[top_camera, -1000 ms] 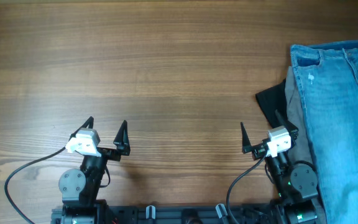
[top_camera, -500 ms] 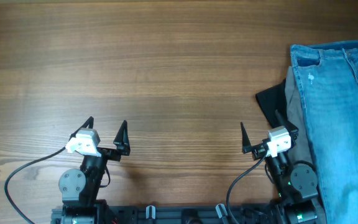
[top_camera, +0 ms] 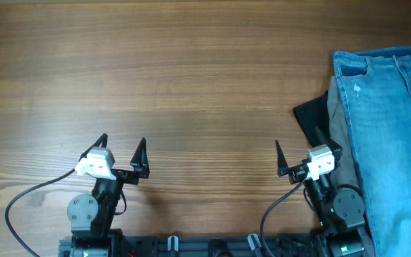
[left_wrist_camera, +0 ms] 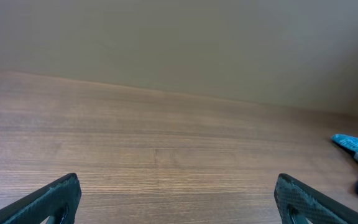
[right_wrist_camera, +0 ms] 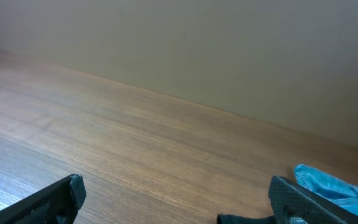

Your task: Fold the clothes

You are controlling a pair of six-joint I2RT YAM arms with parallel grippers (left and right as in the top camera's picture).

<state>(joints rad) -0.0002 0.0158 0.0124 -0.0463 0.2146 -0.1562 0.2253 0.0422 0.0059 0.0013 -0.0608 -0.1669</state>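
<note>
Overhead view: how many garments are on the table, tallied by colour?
Blue jeans: 1
Grey trousers: 1
Black garment: 1
Total: 3

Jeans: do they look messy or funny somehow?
A bit. The jeans lie unfolded at the far right, heaped over grey trousers and a black garment that poke out underneath. A small pale worn spot shows near their top.

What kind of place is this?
Probably a robot test bench rather than a home: a wood-grain table, the left gripper and right gripper on arms fixed at its near edge with cables, a plain wall behind, and jeans lying at one side.
</note>
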